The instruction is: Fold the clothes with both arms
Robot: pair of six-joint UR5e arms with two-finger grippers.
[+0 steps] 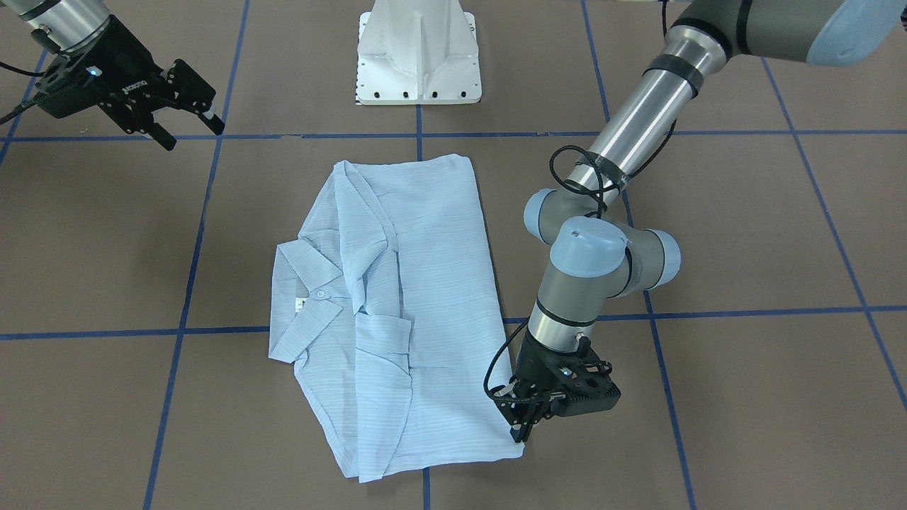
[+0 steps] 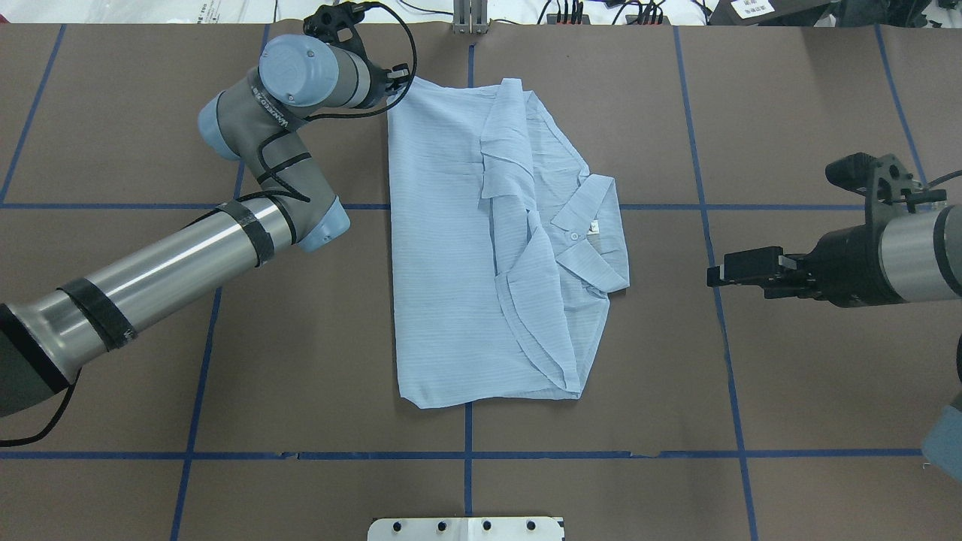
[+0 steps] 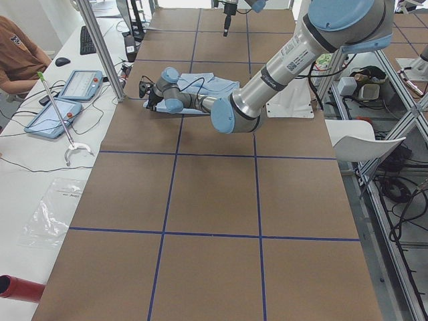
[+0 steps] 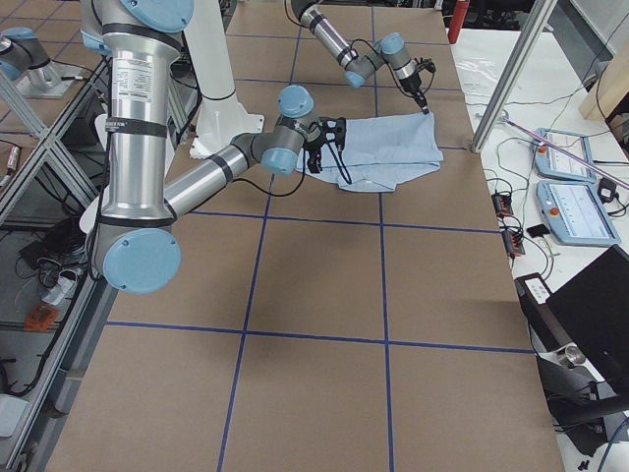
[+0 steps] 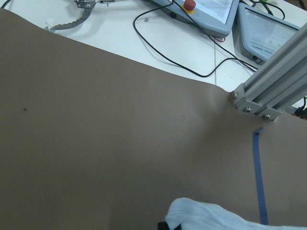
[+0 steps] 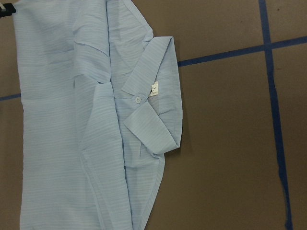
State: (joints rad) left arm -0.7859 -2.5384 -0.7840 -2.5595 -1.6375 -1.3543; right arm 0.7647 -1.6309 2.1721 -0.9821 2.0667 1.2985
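**Brown table, 2 arms, 1 folded shirt**

Brown matting crossed by blue tape lines covers the table (image 2: 601,488), with the white pedestal (image 1: 418,57) at the robot's edge. The left arm (image 2: 165,278) reaches far across the table and bends back at the wrist toward the cloth. The right arm (image 2: 921,252) slopes down from its own side and stops short of the cloth.

The light-blue striped shirt (image 2: 443,263) lies flat near the middle of the table. It is folded into a rough rectangle, with loose flaps overlapping along its centre.

The left gripper (image 1: 523,423) points down at the shirt's corner farthest from the robot, on the left side. Its jaws are pinched together on the cloth there, and the left wrist view shows a bunched bit of fabric right at the fingertips. The right gripper (image 1: 193,136) hangs apart from the shirt on the collar side, its jaws spread and holding nothing.

The pointed collar (image 6: 153,120) faces the robot's right, with 1 white button (image 6: 136,99) fastened beside the white neck label (image 6: 154,88)
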